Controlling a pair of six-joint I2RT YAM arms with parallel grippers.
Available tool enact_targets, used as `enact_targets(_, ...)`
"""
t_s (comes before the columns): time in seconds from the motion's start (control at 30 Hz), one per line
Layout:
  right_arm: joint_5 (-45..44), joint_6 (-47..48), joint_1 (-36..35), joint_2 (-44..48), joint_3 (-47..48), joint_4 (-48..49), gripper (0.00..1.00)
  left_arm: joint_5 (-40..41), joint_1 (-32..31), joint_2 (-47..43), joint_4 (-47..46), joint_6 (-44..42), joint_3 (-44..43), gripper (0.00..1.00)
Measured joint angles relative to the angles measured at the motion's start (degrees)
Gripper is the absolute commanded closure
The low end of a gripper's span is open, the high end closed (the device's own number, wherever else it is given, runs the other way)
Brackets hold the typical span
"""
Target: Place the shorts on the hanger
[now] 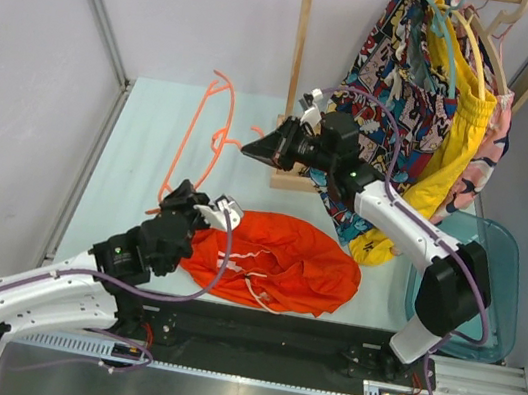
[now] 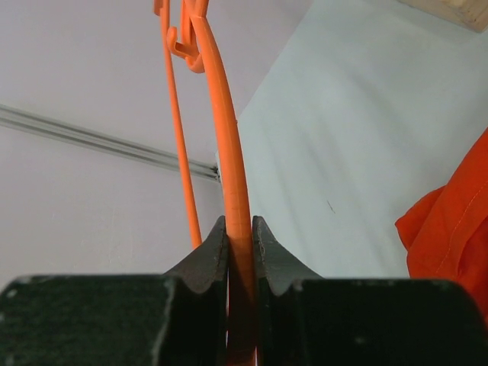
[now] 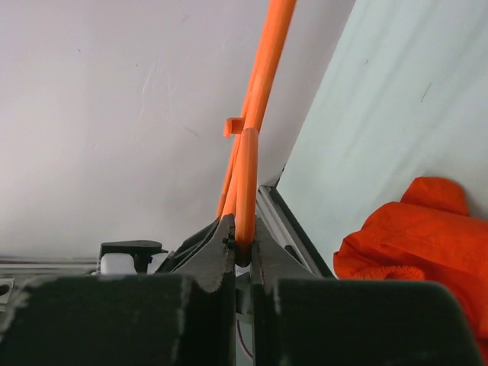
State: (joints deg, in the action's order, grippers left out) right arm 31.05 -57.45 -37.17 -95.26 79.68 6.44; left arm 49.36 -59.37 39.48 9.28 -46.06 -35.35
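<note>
The thin orange hanger [image 1: 192,130] is held above the left part of the pale table, between both grippers. My left gripper [image 1: 179,195] is shut on its lower end; in the left wrist view the hanger's bar [image 2: 229,152] runs up from between the closed fingers [image 2: 239,229]. My right gripper [image 1: 252,148] is shut on the hook; in the right wrist view the hanger [image 3: 255,114] rises from its tips [image 3: 243,229]. The orange-red shorts [image 1: 274,260] lie crumpled on the table near the front edge. They also show in the left wrist view [image 2: 457,229] and the right wrist view [image 3: 419,236].
A wooden rack [image 1: 299,51] at the back right carries comic-print shorts [image 1: 391,46], yellow shorts [image 1: 456,139], a teal hanger [image 1: 451,36] and beige hangers [image 1: 493,43]. A teal bin [image 1: 497,257] stands at the right. Grey walls close in the left and back.
</note>
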Motion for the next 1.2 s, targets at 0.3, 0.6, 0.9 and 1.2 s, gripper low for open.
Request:
enact_targets(0.3, 1.03, 3.19, 5.33, 0.61, 0.48, -2.05, 1.0, -6.97, 0.09, -1.4, 14.14, 4.11, -3.15, 0.0)
enact_targets(0.6, 2.99, 33.09, 3.85, 9.62, 0.52, -19.41, 1.0, -30.49, 3.08, -3.87, 36.72, 12.94, -22.05, 0.0)
enact_targets(0.9, -2.45, 73.24, -7.21, 17.84, 3.23, -46.21, 1.0, -44.65, 7.63, 1.75, 44.76, 15.69, -35.28, 0.0)
enact_targets(1.2, -13.4, 94.79, -22.97, 18.84, 13.49, -65.22, 1.0, -52.04, 8.44, 6.38, 49.7, 11.37, -40.33, 0.01)
